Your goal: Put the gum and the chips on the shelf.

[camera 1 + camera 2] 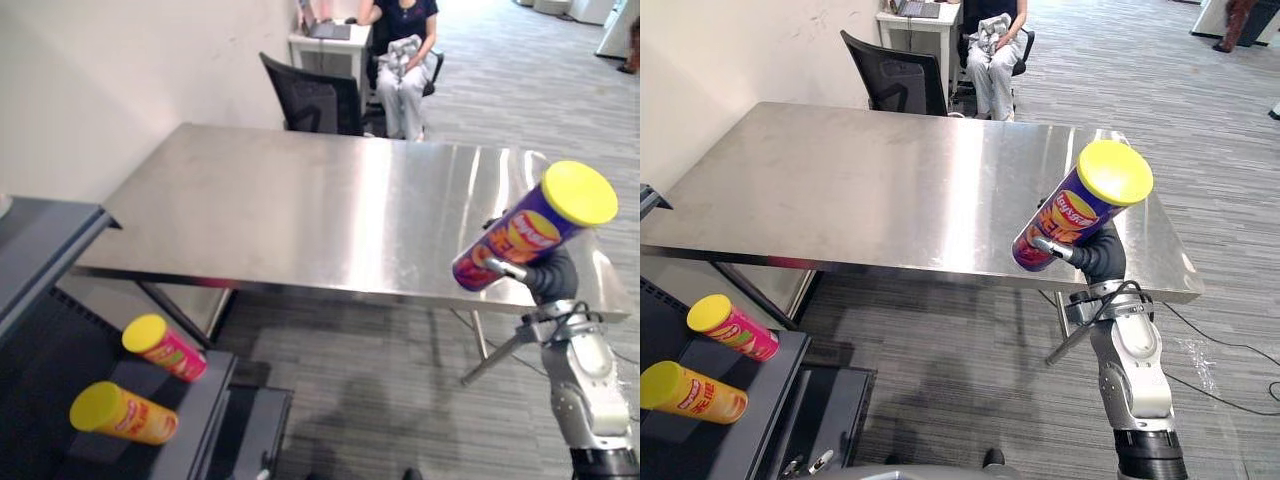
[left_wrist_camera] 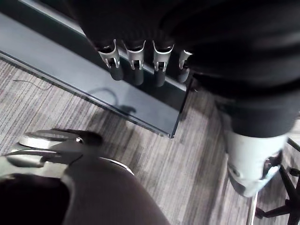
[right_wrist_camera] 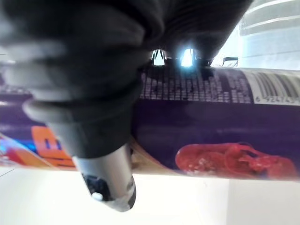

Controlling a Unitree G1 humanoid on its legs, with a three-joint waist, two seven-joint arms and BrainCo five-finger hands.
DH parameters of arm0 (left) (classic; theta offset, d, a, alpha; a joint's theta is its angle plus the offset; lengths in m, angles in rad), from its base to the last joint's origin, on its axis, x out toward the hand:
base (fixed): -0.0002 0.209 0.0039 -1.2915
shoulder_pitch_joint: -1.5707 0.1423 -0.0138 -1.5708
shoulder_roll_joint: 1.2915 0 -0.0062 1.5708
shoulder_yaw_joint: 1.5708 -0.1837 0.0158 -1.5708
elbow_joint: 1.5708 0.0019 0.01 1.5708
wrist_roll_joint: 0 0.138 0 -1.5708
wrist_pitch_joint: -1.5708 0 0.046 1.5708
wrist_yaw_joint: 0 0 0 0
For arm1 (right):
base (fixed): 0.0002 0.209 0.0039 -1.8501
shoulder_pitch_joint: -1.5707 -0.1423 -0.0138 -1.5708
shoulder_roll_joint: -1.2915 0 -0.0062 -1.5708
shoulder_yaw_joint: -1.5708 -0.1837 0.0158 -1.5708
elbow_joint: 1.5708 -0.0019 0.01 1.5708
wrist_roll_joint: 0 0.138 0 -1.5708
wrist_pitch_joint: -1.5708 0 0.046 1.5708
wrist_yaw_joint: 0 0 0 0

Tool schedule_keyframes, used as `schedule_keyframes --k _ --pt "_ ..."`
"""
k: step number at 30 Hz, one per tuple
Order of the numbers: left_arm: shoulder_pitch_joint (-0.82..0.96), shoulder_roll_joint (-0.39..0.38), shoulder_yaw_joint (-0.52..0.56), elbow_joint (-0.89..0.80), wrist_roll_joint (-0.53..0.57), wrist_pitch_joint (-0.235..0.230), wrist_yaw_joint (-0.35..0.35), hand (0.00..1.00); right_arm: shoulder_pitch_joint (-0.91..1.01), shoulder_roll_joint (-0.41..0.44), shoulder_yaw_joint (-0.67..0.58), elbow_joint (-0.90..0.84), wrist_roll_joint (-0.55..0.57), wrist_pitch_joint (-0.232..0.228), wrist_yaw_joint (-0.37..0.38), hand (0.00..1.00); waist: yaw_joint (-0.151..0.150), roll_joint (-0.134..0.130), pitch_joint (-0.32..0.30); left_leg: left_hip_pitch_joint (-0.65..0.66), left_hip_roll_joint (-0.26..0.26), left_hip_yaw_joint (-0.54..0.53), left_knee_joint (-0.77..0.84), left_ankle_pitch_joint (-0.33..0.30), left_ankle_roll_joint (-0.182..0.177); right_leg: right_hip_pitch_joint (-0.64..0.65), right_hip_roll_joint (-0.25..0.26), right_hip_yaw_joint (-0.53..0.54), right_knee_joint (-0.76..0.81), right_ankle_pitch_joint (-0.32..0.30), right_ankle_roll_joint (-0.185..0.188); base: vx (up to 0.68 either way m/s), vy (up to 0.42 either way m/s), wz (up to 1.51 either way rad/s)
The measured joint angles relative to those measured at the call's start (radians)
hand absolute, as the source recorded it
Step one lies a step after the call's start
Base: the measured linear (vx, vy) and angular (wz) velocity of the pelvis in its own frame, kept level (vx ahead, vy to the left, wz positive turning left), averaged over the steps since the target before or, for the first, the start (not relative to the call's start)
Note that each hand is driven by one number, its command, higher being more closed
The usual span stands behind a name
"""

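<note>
The right hand (image 1: 1103,258) has its fingers (image 1: 1051,246) and thumb curled round the lower part of a purple cylindrical chips can with a yellow plastic lid (image 1: 1080,205). It grips the can near its base. The can is in the air, tilted, with the lid end up and leaning away to the robot's right. It hangs just at the near right edge of the long brushed-steel table (image 1: 300,200) and touches nothing but the hand. In the right wrist view the can's purple wall lies straight across, close against the dark ribbed cover, with the thumb wrapped over it.

The left hand (image 2: 136,61) hangs with its fingers straight and relaxed and holds nothing. Past the fingers lie the edge of a dark panel and the grey striped carpet (image 2: 84,117).

On the robot's lower left stands a dark grey shelf unit (image 1: 200,400). On it two other cans stand upright, near each other but apart. One is a pink can with a yellow lid (image 1: 165,348). The other is an orange-yellow can with a yellow lid (image 1: 125,412), nearer the robot.

Beyond the table stands a black mesh office chair (image 1: 310,100), and a person (image 1: 405,60) sits at a small white desk.
</note>
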Motion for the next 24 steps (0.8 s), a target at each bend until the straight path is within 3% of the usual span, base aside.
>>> schedule_keyframes --k 7,13,15,20,22,23,24 --pt "-0.012 0.000 -0.001 0.000 -0.010 0.003 0.011 0.00 0.011 0.002 0.000 0.000 -0.010 -0.001 -0.015 1.00 0.001 0.003 0.014 -0.036 0.010 -0.016 0.065 -0.023 -0.004 -0.034 0.000 -0.009 0.082 -0.033 -0.022 -0.02 -0.002 0.07" --pt "-0.048 -0.009 0.003 -0.001 -0.066 0.010 0.029 0.00 -0.030 0.002 0.007 0.000 -0.012 -0.022 -0.047 1.00 0.007 0.025 0.097 -0.142 0.038 -0.089 0.233 -0.078 -0.018 -0.050 0.015 -0.068 0.154 -0.076 -0.048 -0.11 -0.033 0.30" --pt "-0.049 -0.013 0.008 0.000 -0.098 0.010 0.029 0.00 -0.062 0.004 0.017 0.000 -0.012 -0.031 -0.050 1.00 0.026 0.033 0.134 -0.156 0.050 -0.106 0.257 -0.076 -0.024 -0.054 0.029 -0.078 0.169 -0.080 -0.055 -0.12 -0.076 0.17" --pt "-0.027 -0.022 0.055 0.000 -0.102 0.010 0.032 0.00 -0.080 0.043 0.066 0.003 -0.021 -0.032 -0.035 1.00 0.060 0.043 0.143 -0.170 0.075 -0.138 0.259 -0.063 -0.038 -0.048 0.058 -0.107 0.187 -0.102 -0.072 -0.05 -0.085 0.17" --pt "-0.023 -0.031 0.083 0.000 -0.138 0.010 0.036 0.00 -0.080 0.043 0.092 0.009 -0.021 -0.032 -0.012 1.00 0.072 0.046 0.143 -0.157 0.101 -0.091 0.240 -0.076 0.002 -0.031 0.064 -0.126 0.185 -0.111 -0.076 -0.02 -0.119 0.26" --pt "-0.024 -0.033 0.099 0.000 -0.138 0.010 0.037 0.00 -0.079 0.043 0.100 0.009 -0.021 -0.034 0.000 1.00 0.080 0.049 0.142 -0.150 0.133 0.004 0.217 -0.077 0.076 -0.018 0.068 -0.146 0.163 -0.105 -0.080 0.01 -0.140 0.56" --pt "-0.029 -0.033 0.100 0.000 -0.137 0.010 0.036 0.00 -0.079 0.041 0.096 0.009 -0.021 -0.039 -0.001 1.00 0.073 0.040 0.137 -0.150 0.147 0.044 0.207 -0.075 0.115 -0.002 0.072 -0.161 0.136 -0.093 -0.082 0.02 -0.154 1.01"
